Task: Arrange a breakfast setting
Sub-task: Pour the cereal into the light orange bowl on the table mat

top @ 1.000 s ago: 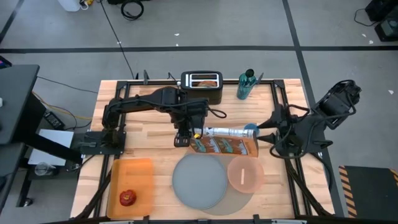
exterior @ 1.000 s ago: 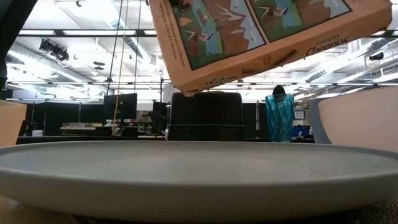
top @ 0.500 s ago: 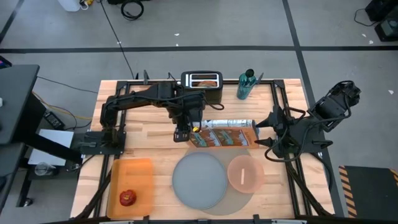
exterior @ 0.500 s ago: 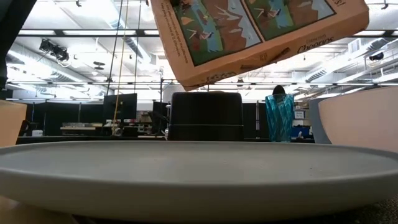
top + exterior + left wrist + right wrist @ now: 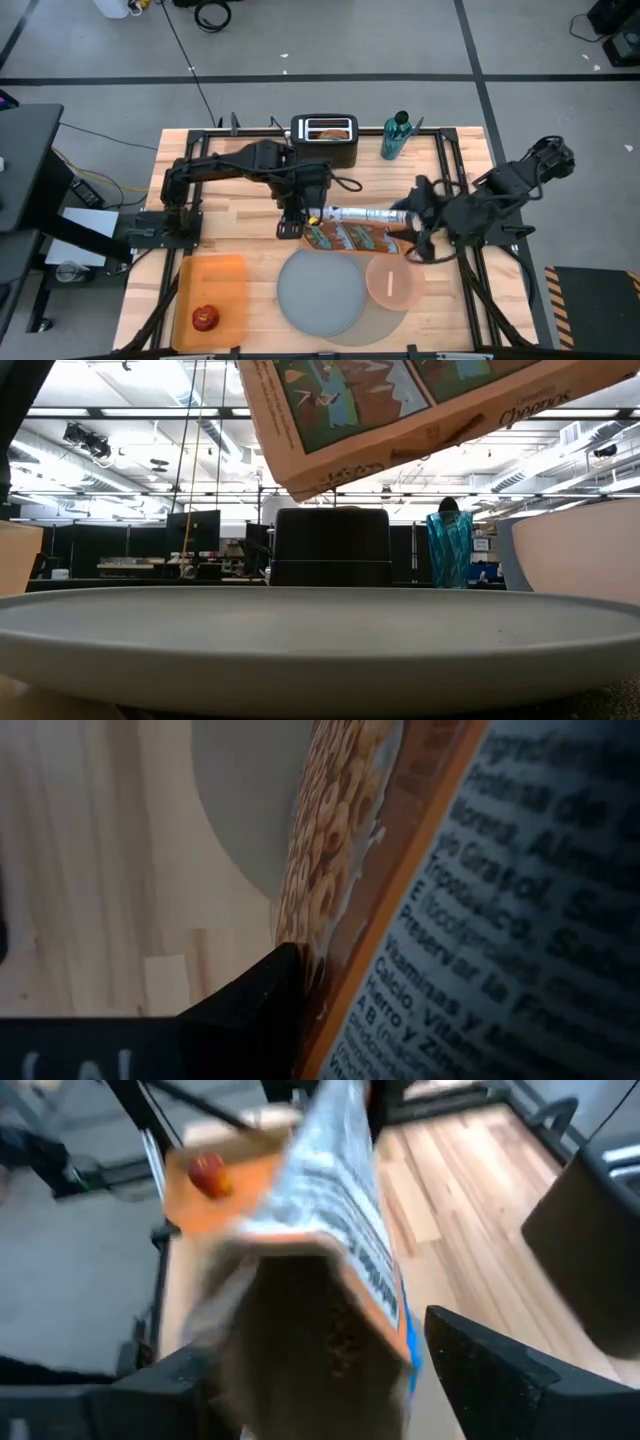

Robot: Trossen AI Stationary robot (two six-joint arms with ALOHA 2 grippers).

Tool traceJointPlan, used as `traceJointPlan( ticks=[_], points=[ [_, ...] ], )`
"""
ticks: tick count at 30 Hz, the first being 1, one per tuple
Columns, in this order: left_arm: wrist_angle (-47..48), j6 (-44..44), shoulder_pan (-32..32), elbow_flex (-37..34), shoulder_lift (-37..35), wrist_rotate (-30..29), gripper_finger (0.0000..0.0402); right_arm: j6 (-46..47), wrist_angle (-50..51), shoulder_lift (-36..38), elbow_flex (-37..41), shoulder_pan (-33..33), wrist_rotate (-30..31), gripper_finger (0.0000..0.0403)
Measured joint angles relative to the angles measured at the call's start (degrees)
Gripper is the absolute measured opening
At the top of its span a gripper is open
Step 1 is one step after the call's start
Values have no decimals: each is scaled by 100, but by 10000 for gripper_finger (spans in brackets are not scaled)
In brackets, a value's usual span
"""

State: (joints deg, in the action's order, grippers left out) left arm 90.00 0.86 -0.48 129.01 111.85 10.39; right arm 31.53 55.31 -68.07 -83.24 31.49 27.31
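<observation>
My left gripper [image 5: 293, 226] is shut on a cereal box [image 5: 350, 234], which hangs over the table's middle just beyond the grey-blue plate [image 5: 320, 291]. My right gripper [image 5: 413, 226] is open at the box's right end; in the right wrist view its fingers [image 5: 478, 1368] stand on either side of that end [image 5: 320, 1270]. The pink bowl [image 5: 393, 280] sits on the round grey mat [image 5: 385, 320] beside the plate. The red apple [image 5: 205, 318] lies on an orange tray [image 5: 215, 280]. A tan bagel [image 5: 336, 130] sits in the toaster. The teal cup stands at the far edge with the black spoon in it. My left gripper pinches the cereal box at its left end [image 5: 308, 230], coming from above. In the left wrist view one dark finger [image 5: 245, 1010] lies against the printed front face [image 5: 320, 920]. The box is lifted clear of the table, lengthwise left to right, and tilted [image 5: 400, 420].
A black toaster [image 5: 325, 138] and a teal cup [image 5: 396, 137] stand at the far edge. The orange tray is at the near left. Bare wood shows between the toaster and the box and at the table's left [image 5: 225, 215].
My right gripper has gone toward the table's left, up to the box's right end. My left gripper carried the box slightly toward the far edge and then back toward the plate; in the low view the box now hangs higher.
</observation>
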Motion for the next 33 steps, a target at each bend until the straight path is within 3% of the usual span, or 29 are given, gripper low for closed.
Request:
traceJointPlan(
  ticks=[4, 10, 16, 24, 33],
  points=[
    [0, -19, -32, 0, 0, 8, 173, -23, 69, -192, 0, -96, -196, 232],
    [-6, -15, -50, 0, 0, 17, 173, -79, 41, -78, 0, -200, -185, 125],
    [-159, -45, -50, 0, 0, 106, 194, -78, -84, 26, 0, -396, -609, 15],
    [-155, -538, -30, 7, -84, 409, 280, -26, -84, 100, 0, -398, -669, 8],
    [-795, -482, -120, -2, -702, -155, 285, 13, -37, 116, 0, -393, -789, 8]
  ],
)
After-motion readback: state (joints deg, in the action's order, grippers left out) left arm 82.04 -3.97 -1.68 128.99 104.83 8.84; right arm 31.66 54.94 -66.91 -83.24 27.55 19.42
